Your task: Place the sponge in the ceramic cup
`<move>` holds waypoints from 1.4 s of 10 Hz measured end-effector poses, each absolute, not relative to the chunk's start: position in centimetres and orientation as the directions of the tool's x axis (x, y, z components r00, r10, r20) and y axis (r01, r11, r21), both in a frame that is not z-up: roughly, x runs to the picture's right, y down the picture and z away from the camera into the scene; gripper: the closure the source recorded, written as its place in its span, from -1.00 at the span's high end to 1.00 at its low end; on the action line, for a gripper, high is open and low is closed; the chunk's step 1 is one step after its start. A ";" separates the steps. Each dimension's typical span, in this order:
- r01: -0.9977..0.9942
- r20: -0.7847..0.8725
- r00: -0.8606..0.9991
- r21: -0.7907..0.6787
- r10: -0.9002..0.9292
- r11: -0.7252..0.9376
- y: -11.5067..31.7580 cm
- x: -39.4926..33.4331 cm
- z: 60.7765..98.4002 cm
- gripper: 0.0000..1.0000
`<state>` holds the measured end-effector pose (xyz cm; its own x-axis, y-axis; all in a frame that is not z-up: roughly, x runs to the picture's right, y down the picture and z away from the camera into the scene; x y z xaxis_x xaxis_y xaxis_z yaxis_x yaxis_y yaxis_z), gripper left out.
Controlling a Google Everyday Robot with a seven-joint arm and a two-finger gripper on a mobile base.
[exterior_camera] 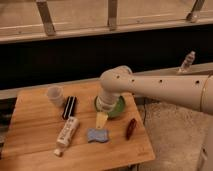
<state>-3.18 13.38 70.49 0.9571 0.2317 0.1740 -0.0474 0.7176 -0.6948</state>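
hanging gripper (101,120) well above sponge (97,135) (lying outside ceramic cup (55,95)).

Matt wood tabletop (35,125) below smooth gripper (101,120)

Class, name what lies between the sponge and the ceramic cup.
In the camera view, a black oblong item and the upper end of the white bottle lie between the sponge and ceramic cup. The tool hangs well above the sponge.
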 end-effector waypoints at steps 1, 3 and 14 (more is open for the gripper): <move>-0.037 0.167 0.962 -0.708 0.218 0.705 14.1 -3.4 70.9 0.60; -0.049 0.153 0.958 -0.744 0.241 0.666 16.6 -2.6 72.6 0.60; 0.102 0.274 0.932 -0.825 0.236 0.556 22.4 -8.9 76.7 0.60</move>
<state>-8.94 22.42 76.67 0.9322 0.2360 0.2745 0.1020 0.5564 -0.8246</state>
